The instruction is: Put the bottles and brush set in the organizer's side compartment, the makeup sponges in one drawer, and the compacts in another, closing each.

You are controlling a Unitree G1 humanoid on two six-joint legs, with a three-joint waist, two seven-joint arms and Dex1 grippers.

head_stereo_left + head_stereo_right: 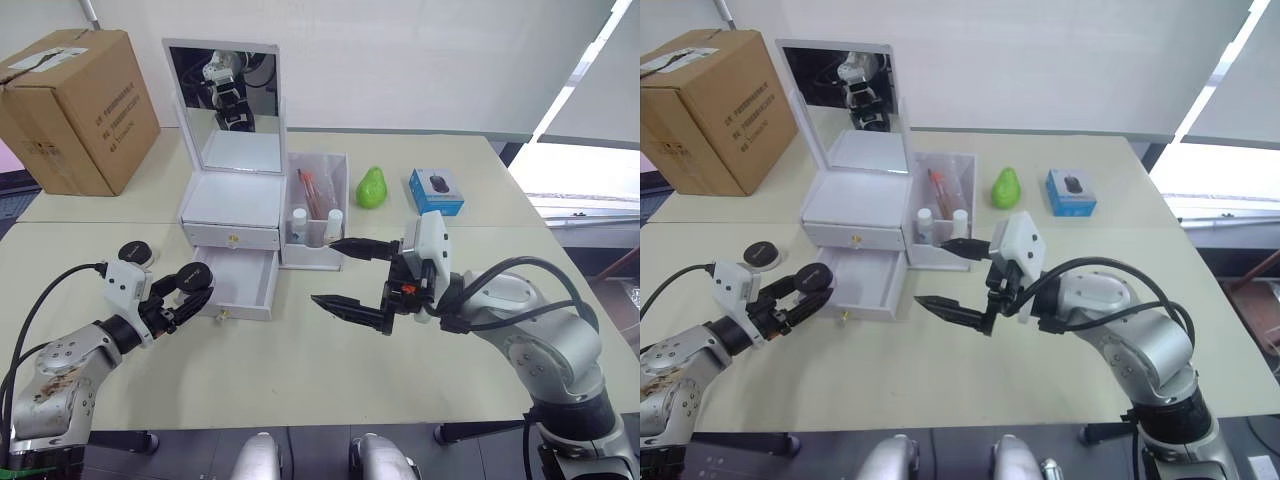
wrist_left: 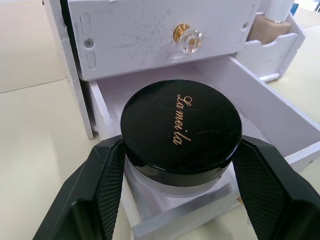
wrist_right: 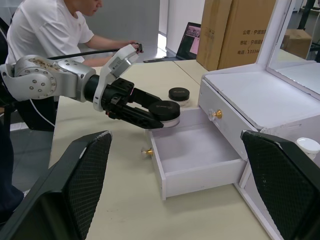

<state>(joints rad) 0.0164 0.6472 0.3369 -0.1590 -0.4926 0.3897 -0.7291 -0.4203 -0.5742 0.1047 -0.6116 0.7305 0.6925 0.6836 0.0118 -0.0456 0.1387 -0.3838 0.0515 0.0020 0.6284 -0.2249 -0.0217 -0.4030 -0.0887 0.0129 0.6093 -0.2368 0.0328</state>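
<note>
The white organizer (image 1: 232,205) stands with its mirror lid upright, its upper drawer shut and its lower drawer (image 1: 240,285) pulled open and empty. My left gripper (image 1: 190,288) is shut on a black compact (image 2: 181,131), holding it over the open drawer's left front corner. A second compact (image 1: 134,252) lies on the table left of the organizer. Two white-capped bottles (image 1: 299,222) and the brush set (image 1: 312,190) stand in the side compartment (image 1: 316,250). My right gripper (image 1: 325,272) hangs open and empty in front of that compartment. The makeup sponges are out of view.
A brown cardboard box (image 1: 75,110) sits at the far left. A green pear-shaped object (image 1: 372,188) and a blue box (image 1: 436,191) lie right of the organizer. A person in a white shirt (image 3: 50,30) sits beyond the table's left side.
</note>
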